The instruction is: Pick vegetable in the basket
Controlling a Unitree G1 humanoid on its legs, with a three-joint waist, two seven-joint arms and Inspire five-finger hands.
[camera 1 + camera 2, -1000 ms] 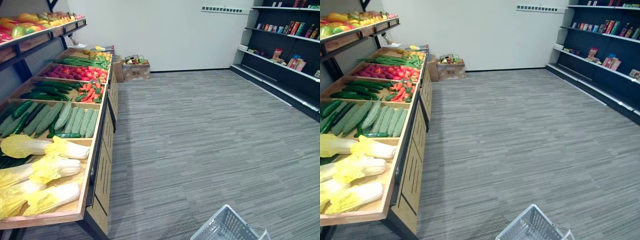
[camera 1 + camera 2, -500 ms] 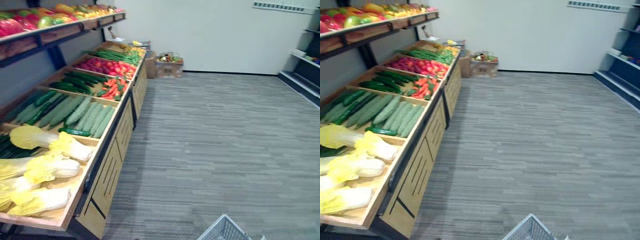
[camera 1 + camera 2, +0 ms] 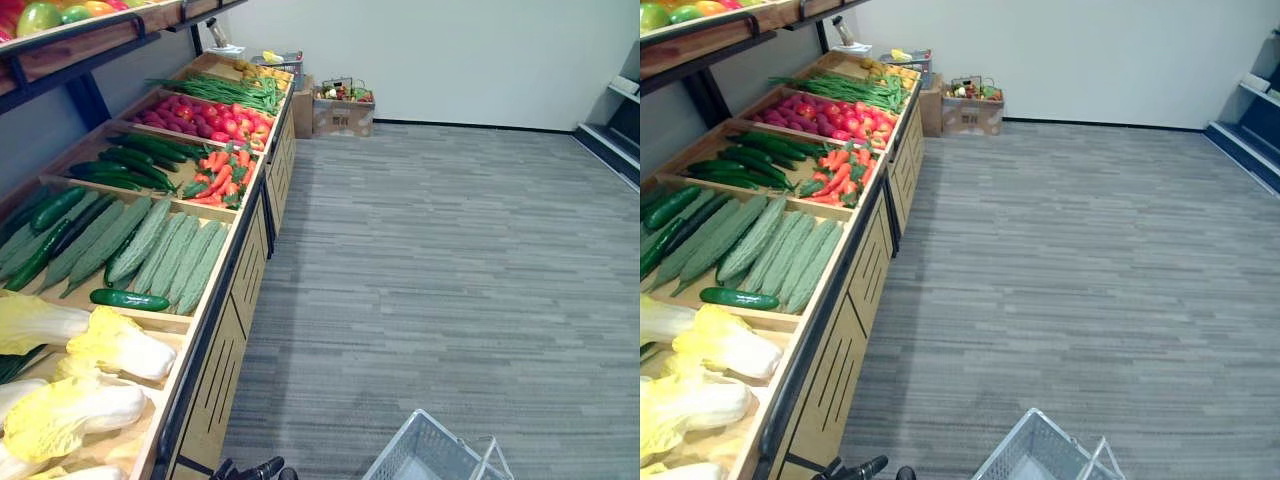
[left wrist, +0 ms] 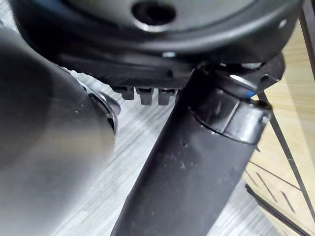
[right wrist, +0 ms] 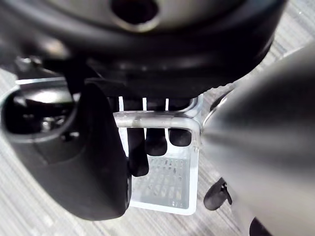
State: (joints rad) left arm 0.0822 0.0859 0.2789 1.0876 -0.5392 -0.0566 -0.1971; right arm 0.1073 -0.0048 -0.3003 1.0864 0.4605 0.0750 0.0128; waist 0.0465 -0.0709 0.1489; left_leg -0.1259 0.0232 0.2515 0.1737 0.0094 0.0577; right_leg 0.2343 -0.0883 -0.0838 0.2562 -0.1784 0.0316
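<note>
Right now your right hand has its fingers curled round the metal handle of the white mesh basket, which sits low at the near right over the grey floor. The vegetables all lie in the wooden stand along the left: pale cabbages nearest, then a dark cucumber just beside the ridged green gourds, carrots, tomatoes and green beans farthest. Your left hand hangs beside the stand's front, and you cannot tell whether it is open or closed.
</note>
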